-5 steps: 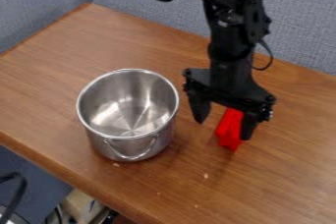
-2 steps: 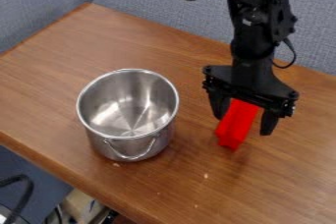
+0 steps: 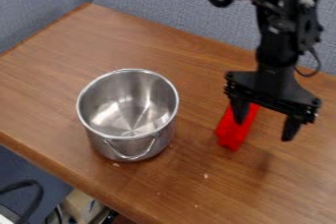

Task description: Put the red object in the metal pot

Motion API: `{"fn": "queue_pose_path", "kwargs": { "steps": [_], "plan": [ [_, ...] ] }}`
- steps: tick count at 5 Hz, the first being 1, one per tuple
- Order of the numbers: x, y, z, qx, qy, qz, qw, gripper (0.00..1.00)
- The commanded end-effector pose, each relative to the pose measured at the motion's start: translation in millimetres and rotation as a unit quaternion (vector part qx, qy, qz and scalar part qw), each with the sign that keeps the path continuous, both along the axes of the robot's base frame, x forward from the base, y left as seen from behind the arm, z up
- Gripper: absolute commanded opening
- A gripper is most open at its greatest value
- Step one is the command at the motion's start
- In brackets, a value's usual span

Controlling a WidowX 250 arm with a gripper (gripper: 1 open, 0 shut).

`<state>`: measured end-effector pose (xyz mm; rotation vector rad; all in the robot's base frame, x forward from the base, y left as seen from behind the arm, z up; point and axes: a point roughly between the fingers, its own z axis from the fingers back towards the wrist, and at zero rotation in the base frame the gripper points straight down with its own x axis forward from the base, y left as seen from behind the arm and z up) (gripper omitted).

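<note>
- The metal pot [image 3: 128, 113] stands near the front edge of the wooden table [image 3: 79, 46], open side up and, as far as I can see, with nothing in it. Its thin wire handle hangs toward that edge. A careless sweep on the way over could push the pot off the table, since it is light-looking and unrestrained.
- The red object [image 3: 234, 129] stands on the table just right of the pot, apart from it, its upper end half hidden behind a finger. Being narrow and upright, it would likely tip if a finger clips it on descent.
- The gripper [image 3: 270, 122] points down with its fingers spread wide and nothing between them, centred to the right of the block. Closing from here risks catching only an edge, or missing altogether.
- A weak grip on the ridged sides could let the block slip above the rim and bounce outside the pot.
</note>
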<state>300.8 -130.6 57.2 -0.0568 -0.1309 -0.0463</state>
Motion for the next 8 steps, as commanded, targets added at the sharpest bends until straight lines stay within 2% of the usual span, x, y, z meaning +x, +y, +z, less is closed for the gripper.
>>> {"fn": "queue_pose_path", "kwargs": {
  "steps": [1,2,3,4,5,7,8],
  "plan": [
    [12.0,-4.4,-0.3,0.001,-0.024,0.005,0.9997,1.0],
    [11.9,-4.5,-11.8,0.006,-0.025,0.01,0.9996,1.0],
    [12.6,-2.2,-22.2,0.01,-0.023,0.037,0.999,1.0],
    [13.8,-2.0,-23.9,0.01,-0.019,0.063,0.9978,0.0],
    [14.5,-0.7,-24.7,0.011,-0.018,0.09,0.9957,0.0],
    [3.7,9.2,-13.6,0.033,-0.013,0.112,0.993,0.0],
    [-0.4,7.7,-3.5,0.041,-0.01,0.123,0.9916,0.0]
  ]
}}
